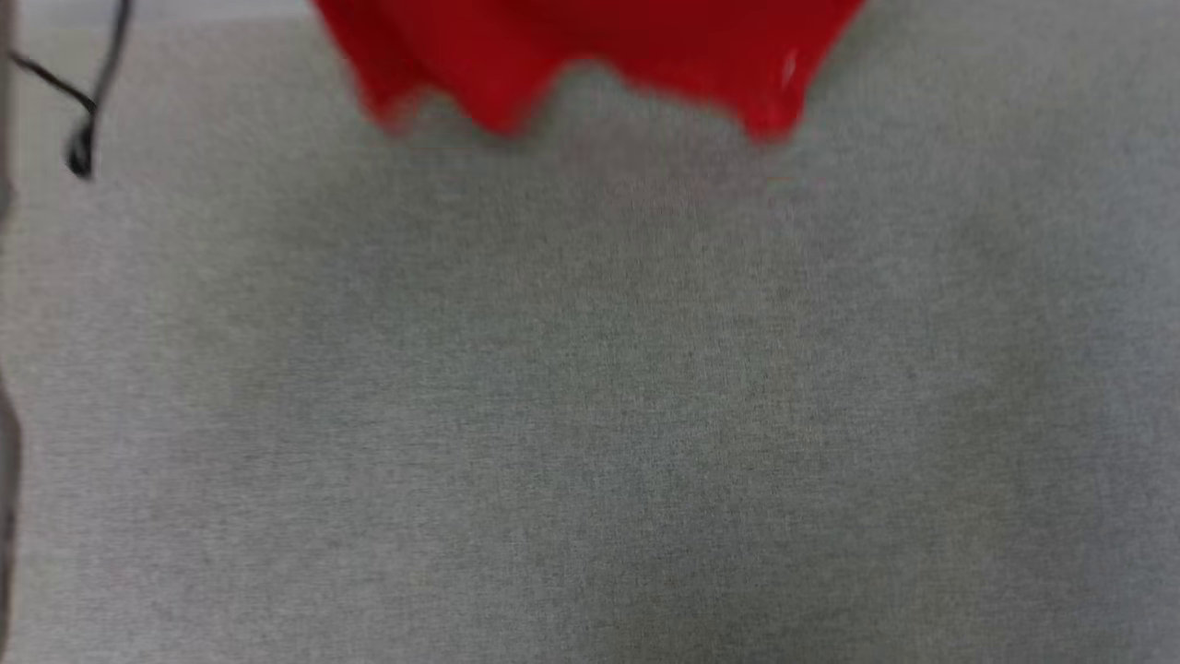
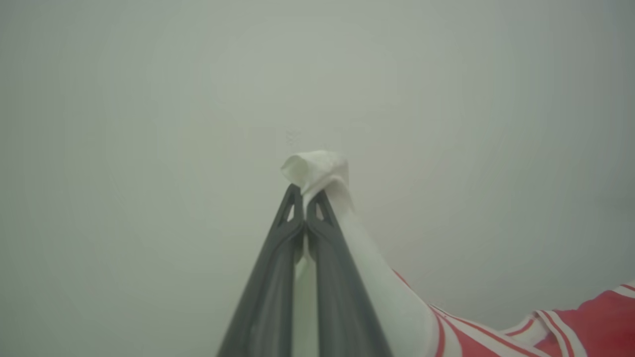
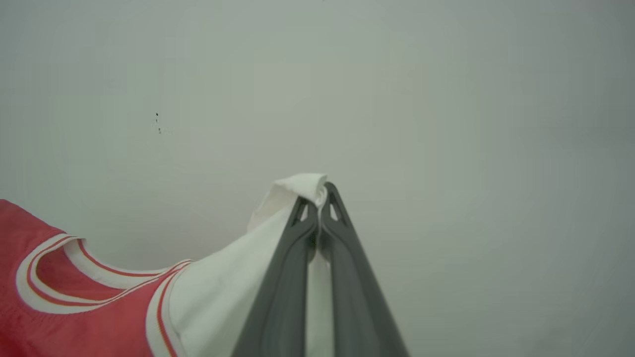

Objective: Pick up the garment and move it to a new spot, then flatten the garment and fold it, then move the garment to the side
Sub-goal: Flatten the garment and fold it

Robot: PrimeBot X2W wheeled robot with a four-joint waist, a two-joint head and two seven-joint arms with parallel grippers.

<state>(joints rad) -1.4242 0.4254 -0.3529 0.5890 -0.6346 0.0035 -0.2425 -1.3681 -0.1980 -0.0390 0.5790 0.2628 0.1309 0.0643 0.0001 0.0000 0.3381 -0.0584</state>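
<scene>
The left gripper [image 2: 304,193] and right gripper [image 3: 321,194] are each pinching tight the soft red white-sleeved T-shirt [image 1: 590,41]. It is hanging at the frame's top.

Head view looks soft to me: the garment [image 1: 590,55] has a smeared, blurry lower edge. The grey surface [image 1: 590,415] is evenly lit, with a faint darker patch mid-frame. Wrist views show flat, diffuse light and no glare. Their corners dim slightly and the backgrounds are hazy.
</scene>
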